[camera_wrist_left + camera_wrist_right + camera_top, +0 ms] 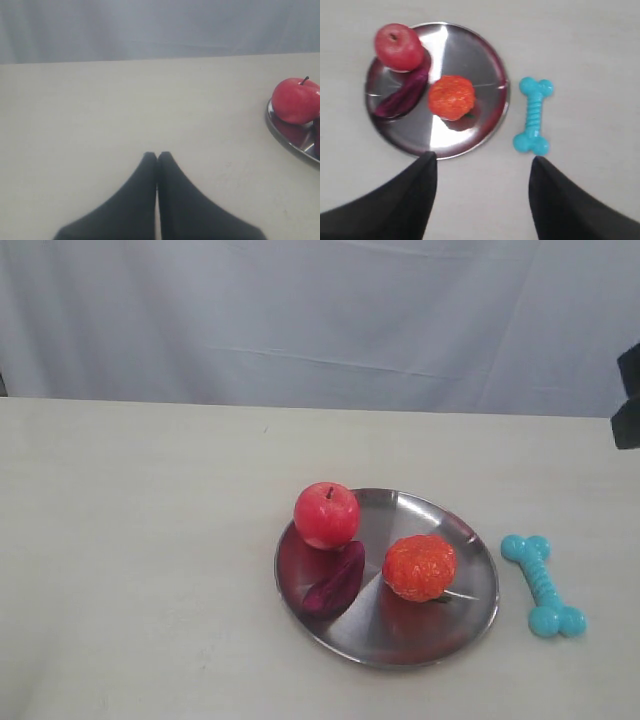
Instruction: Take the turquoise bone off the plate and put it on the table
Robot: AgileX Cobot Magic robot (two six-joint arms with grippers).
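Left gripper [157,156]: jaws pressed together, holding nothing, over bare table [150,540].
Right gripper [483,157]: jaws spread wide, empty, above the table.
Plate [430,650]: steel, round, toward the near edge.
Turquoise bone [544,585]: flat on the table just beside the plate's right rim, apart from it.
Orange fruit [419,567] and purple piece [336,580]: on the plate.
Red apple [326,514]: at the plate's far rim.
Grey cloth [300,320]: behind.
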